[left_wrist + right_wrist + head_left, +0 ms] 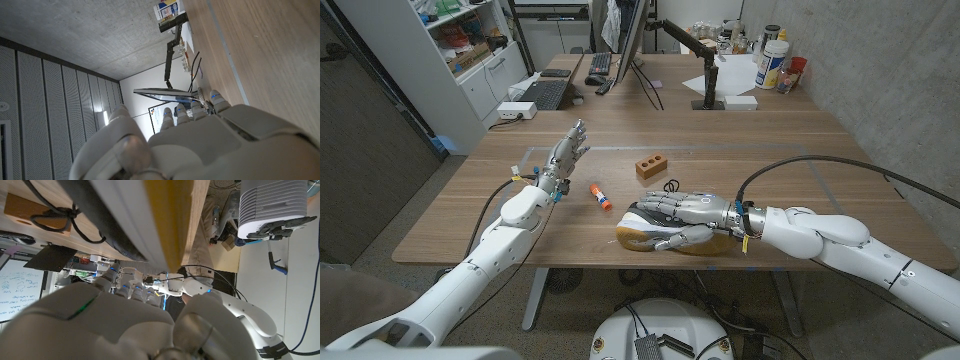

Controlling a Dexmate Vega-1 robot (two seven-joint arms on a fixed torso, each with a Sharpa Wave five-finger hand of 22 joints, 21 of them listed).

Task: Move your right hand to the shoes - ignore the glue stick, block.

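looks like an office or lab workroom: long wooden worktop [740, 150] with a monitor [632, 40] on a stand, a keyboard [599, 63] and a laptop [546, 94] at the far end, white shelving [440, 60] stuffed with boxes along one side, bare concrete wall [880, 60] on the other, a whiteboard [15, 285] with writing seen from the right wrist.

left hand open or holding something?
Open. In the head view the left hand is raised above the table with fingers spread and nothing in them; the glue stick lies apart from it.
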